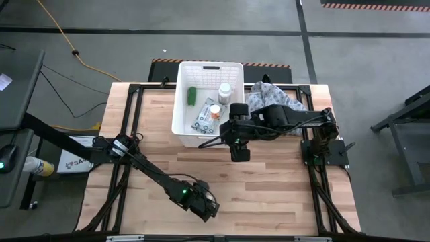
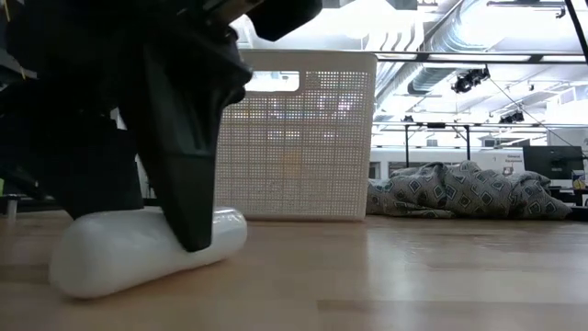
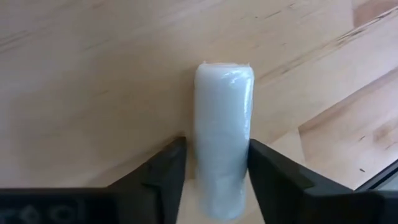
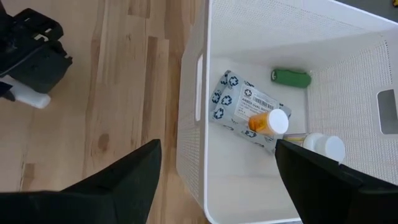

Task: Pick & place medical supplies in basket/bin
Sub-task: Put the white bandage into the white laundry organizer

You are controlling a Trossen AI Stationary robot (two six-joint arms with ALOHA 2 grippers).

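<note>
Two grippers to check: your left gripper [image 3: 214, 171] is down at the near table [image 1: 282, 195] edge, fingers [image 3: 165, 171] closing on either side of the small white tube [image 3: 222, 137] lying flat. Your right gripper [image 4: 214, 180] hangs spread wide over the bin [image 1: 180, 114], which holds the wipes packet [image 4: 239, 102], green cylinder [image 4: 290, 77] and bottles.

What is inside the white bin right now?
In the white bin: wipes packet, green cylinder, orange bottle with white cap, white bottle. The right gripper's finger covers the near corner.
</note>
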